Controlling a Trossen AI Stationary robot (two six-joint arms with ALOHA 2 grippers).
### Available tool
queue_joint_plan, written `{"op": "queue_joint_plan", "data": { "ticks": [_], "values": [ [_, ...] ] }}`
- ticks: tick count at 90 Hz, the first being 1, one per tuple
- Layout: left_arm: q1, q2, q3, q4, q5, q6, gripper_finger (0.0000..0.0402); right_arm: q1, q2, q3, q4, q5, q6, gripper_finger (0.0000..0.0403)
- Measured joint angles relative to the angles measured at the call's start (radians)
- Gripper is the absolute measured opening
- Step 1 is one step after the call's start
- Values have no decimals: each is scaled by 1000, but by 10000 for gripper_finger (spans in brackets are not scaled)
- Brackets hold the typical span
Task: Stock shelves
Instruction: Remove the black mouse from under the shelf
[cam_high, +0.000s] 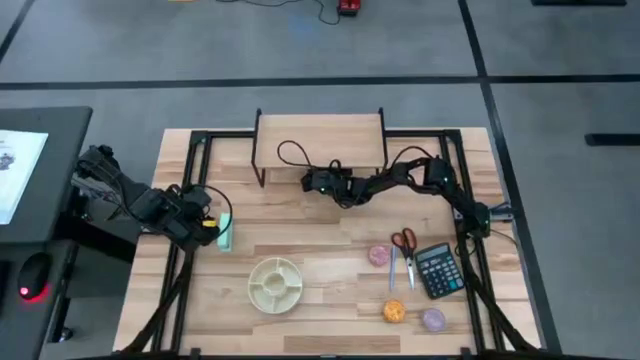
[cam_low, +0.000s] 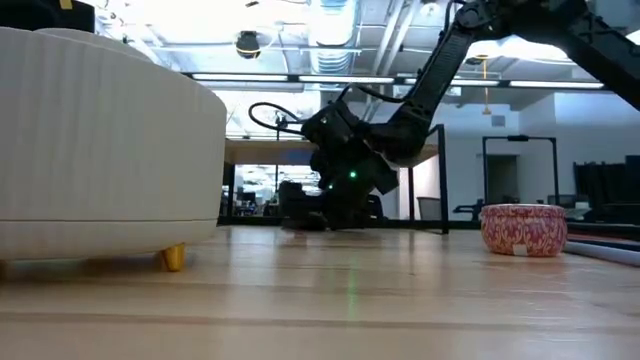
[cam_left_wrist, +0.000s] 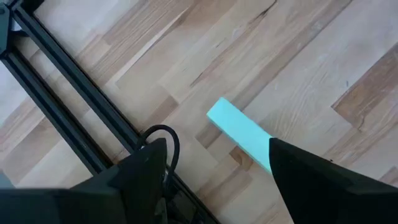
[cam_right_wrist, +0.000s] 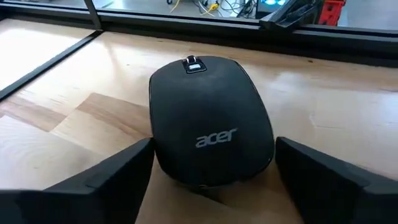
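The shelves (cam_high: 320, 135) stand at the table's far edge, middle, with a bare plank top. Under that top a black Acer mouse (cam_right_wrist: 208, 127) lies flat on the table. My right gripper (cam_right_wrist: 214, 143) is open, low over the table, with one finger on each side of the mouse's rear; no gap shows on either side. It also shows in the high view (cam_high: 318, 181) and the low view (cam_low: 340, 190). At the table's left, my left gripper (cam_left_wrist: 214, 146) is open beside a mint-green block (cam_left_wrist: 239, 134) that lies flat on the table (cam_high: 226, 232). My left gripper has one finger (cam_left_wrist: 298, 174) over one end of the mint-green block (cam_left_wrist: 261, 149), which lies flat on the table. Whether the finger touches the block, I cannot tell.
A round cream divided tray (cam_high: 275, 282) sits near the front middle. At the front right lie scissors (cam_high: 403, 250), a calculator (cam_high: 437, 270), a pink tin (cam_high: 379, 256), an orange tin (cam_high: 394, 311) and a purple tin (cam_high: 433, 319). Black frame rails (cam_left_wrist: 74, 87) run along the table's sides.
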Motion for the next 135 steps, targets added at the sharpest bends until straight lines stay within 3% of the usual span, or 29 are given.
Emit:
{"op": "queue_joint_plan", "data": {
  "ticks": [18,70,93,117,135],
  "values": [
    [0,0,0,0,0,0,257,-1,0,0,-21,3,2,284],
    [0,0,0,0,-1,18,257,58,-10,1,-87,-37,52,281],
    [0,0,0,0,-1,18,257,138,-125,-3,-372,-90,135,280],
    [0,-1,0,0,-1,29,257,269,-239,-3,-637,-80,291,280],
    [0,-1,0,0,-1,29,257,403,-331,-2,-735,-113,408,280]
  ]
}}
